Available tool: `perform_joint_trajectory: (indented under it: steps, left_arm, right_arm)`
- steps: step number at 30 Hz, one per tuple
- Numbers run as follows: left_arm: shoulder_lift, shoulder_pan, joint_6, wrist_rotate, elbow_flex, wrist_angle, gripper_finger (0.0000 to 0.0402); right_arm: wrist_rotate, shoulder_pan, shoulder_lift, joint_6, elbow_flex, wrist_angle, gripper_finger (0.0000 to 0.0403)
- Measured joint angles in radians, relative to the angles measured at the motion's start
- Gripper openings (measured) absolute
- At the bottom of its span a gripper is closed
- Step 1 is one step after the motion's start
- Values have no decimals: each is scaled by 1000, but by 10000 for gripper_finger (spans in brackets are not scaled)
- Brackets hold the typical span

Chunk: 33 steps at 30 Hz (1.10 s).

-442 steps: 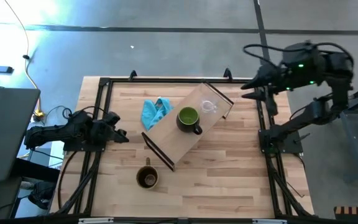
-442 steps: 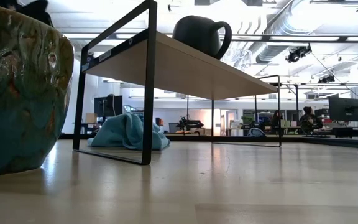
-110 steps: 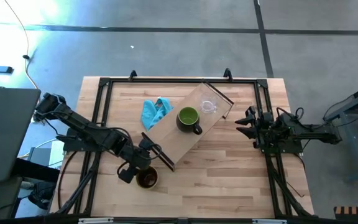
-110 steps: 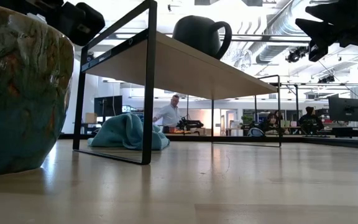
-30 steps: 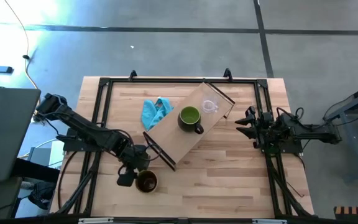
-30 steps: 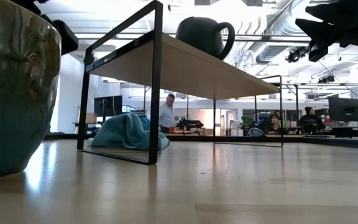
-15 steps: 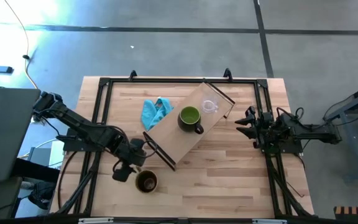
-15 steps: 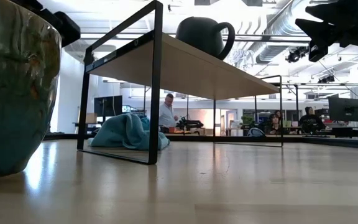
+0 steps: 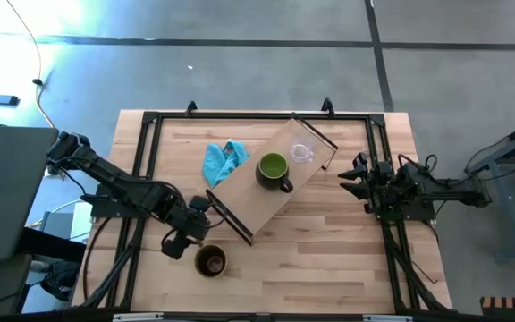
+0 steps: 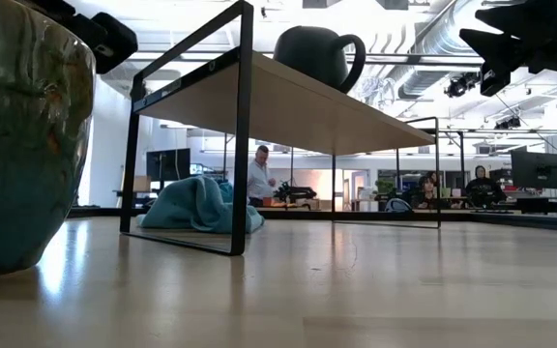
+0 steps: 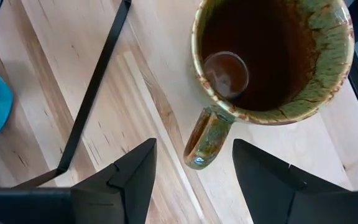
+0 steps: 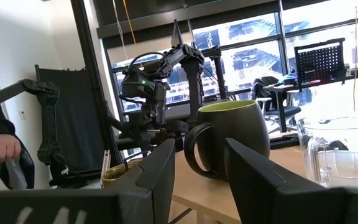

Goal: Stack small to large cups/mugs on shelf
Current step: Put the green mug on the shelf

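The big wooden worktop (image 9: 329, 259) carries a long pale-wood shelf with black end frames (image 9: 266, 199), set at a slant. On the shelf stand a green handled mug (image 9: 273, 171) and, beside it toward the shelf's far end, a small clear glass cup (image 9: 301, 154). The larger brown handled mug (image 9: 210, 261) sits on the worktop just off the shelf's near end; the left gripper (image 11: 194, 163) hangs over its handle, jaws open and empty. The right gripper (image 9: 347, 180) waits beside the shelf's far end, jaws open. A blue crumpled cloth (image 9: 223, 159) lies beside the shelf.

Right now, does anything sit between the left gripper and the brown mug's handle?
Nothing visible does. The left gripper hangs open directly over the brown mug's handle, with only bare tabletop around it.
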Motion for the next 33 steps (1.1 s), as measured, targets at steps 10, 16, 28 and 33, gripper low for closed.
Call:
perform_joint_trajectory:
  steps: [10, 16, 28, 33]
  left_arm:
    - [1, 0, -8, 38, -40, 13, 200]
    - [1, 0, -9, 46, -40, 43, 200]
    - [1, 0, -24, 55, -40, 48, 200]
    - [39, 0, -24, 54, -40, 43, 200]
  right_arm:
    - [0, 0, 0, 1, 0, 0, 131]
    - [0, 0, 0, 0, 0, 0, 131]
    - [0, 0, 0, 1, 0, 0, 131]
    - [0, 0, 0, 3, 0, 0, 131]
